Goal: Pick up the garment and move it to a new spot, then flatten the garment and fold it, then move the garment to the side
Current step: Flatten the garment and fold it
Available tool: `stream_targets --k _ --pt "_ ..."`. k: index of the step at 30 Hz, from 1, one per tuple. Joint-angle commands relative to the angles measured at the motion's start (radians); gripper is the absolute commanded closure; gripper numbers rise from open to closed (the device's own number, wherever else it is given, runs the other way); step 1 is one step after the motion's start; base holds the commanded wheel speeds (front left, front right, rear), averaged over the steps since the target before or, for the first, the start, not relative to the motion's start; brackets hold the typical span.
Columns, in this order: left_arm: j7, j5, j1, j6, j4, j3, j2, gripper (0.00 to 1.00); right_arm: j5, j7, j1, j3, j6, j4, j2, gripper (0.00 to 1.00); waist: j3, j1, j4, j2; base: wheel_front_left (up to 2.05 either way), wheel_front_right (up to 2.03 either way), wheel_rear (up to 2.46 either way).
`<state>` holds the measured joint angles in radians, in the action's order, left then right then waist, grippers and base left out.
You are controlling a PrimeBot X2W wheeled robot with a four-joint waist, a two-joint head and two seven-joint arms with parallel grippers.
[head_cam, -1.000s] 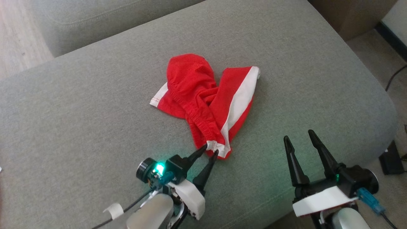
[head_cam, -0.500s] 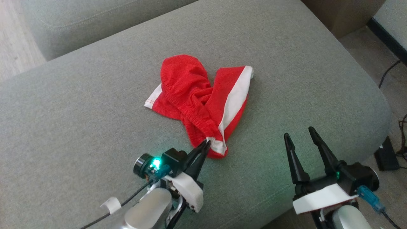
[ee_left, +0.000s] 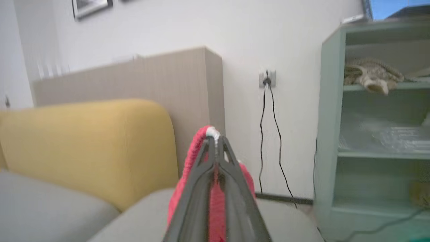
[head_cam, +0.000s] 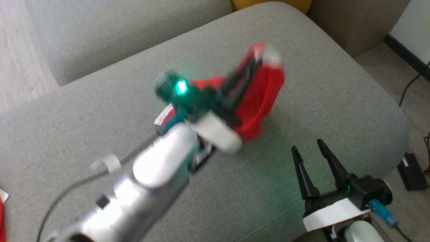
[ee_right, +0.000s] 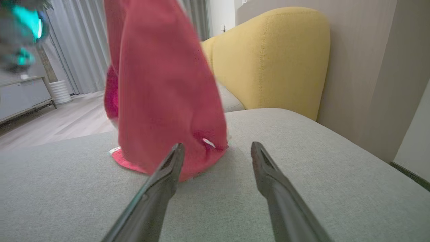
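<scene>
Step in hand: I am judging this to be the pick-up, raising the garment [head_cam: 265, 90] off the grey cushion [head_cam: 336, 84] so that I can carry it to a new spot.
Left gripper [head_cam: 257, 58]: I am clenching it on a white-trimmed edge of the garment. In the left wrist view the jaws are meeting at the tips, with red cloth bunching behind them.
Garment position: it is hanging from my left gripper at about 1 o'clock in the head view. In the right wrist view its lower end is touching the cushion.
Right gripper [head_cam: 308, 147]: it is resting released at about 5 o'clock in the head view, jaws spread and holding nothing, with the garment just beyond its tips toward 11 o'clock.
Doing it well: I am aiming to raise the pinch until the trailing end is clearing the cushion before travelling sideways, so the cloth is not dragging and twisting.
Grip check: I am holding only a narrow edge, so a smooth, unhurried carry is looking safer than a swing.
Landing spot: I am looking toward the bare cushion at 9 o'clock, well apart from the yellow cushion [ee_right: 268, 57].
Uncertainty: the head view is blurring my left arm, so I cannot tell how much cloth I am pinching.
</scene>
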<state>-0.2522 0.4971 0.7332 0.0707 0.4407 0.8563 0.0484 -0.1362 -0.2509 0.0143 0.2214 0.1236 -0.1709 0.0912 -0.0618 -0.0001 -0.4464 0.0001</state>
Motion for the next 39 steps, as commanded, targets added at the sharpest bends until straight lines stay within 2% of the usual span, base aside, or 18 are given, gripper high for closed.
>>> stream_targets --k 1,5,9,13,20,24,29,32,35,39 --pt "-0.01 -0.022 0.081 -0.013 -0.054 -0.075 0.002 1.0 0.009 -0.011 -0.01 0.027 0.007 0.033 -0.002 0.0 0.014 0.0001 0.0 -0.0001 0.0 0.0 0.0" --pt "-0.01 -0.061 0.11 -0.037 -0.116 -0.17 0.028 1.0 0.015 -0.011 0.005 0.026 0.007 0.042 -0.008 0.0 0.032 0.0001 0.023 -0.0001 0.0 0.0 0.0" --pt "-0.01 -0.056 0.036 -0.049 -0.176 -0.216 0.084 1.0 0.013 -0.011 0.024 0.006 0.007 0.049 -0.014 0.0 0.037 0.0001 0.07 -0.0001 0.0 0.0 0.0" --pt "-0.01 -0.037 -0.139 -0.073 -0.243 -0.244 0.157 1.0 0.006 -0.011 0.044 -0.016 0.007 0.051 -0.021 0.0 0.031 0.0001 0.13 -0.0001 0.0 0.0 0.0" --pt "-0.01 0.032 -0.492 -0.121 -0.299 -0.281 0.245 1.0 -0.011 -0.011 0.048 -0.06 0.007 0.045 -0.027 0.0 -0.005 0.0001 0.235 -0.0001 0.0 0.0 0.0" --pt "-0.01 0.043 -0.589 -0.141 -0.3 -0.298 0.272 1.0 -0.025 -0.011 0.028 -0.054 0.007 0.013 0.006 0.0 -0.014 0.0001 0.296 -0.0001 0.0 0.0 0.0" --pt "-0.01 0.035 -0.607 -0.145 -0.285 -0.308 0.283 1.0 -0.062 -0.011 -0.025 -0.017 0.007 -0.078 0.066 0.0 -0.018 0.0001 0.356 -0.0001 0.0 0.0 0.0" --pt "-0.01 0.025 -0.597 -0.148 -0.26 -0.317 0.282 1.0 -0.159 -0.011 -0.084 0.043 0.007 -0.176 0.109 0.0 -0.021 0.0001 0.394 -0.0001 0.0 0.0 0.0" --pt "-0.01 0.013 -0.582 -0.146 -0.224 -0.326 0.285 1.0 -0.347 -0.002 -0.15 0.126 0.007 -0.248 0.159 0.0 -0.028 0.0001 0.425 -0.0001 0.0 0.0 0.0" --pt "-0.01 0.001 -0.557 -0.133 -0.18 -0.339 0.285 1.0 -0.596 0.061 -0.228 0.26 0.007 -0.257 0.255 0.0 -0.042 0.0001 0.455 -0.0001 0.0 0.0 0.0"
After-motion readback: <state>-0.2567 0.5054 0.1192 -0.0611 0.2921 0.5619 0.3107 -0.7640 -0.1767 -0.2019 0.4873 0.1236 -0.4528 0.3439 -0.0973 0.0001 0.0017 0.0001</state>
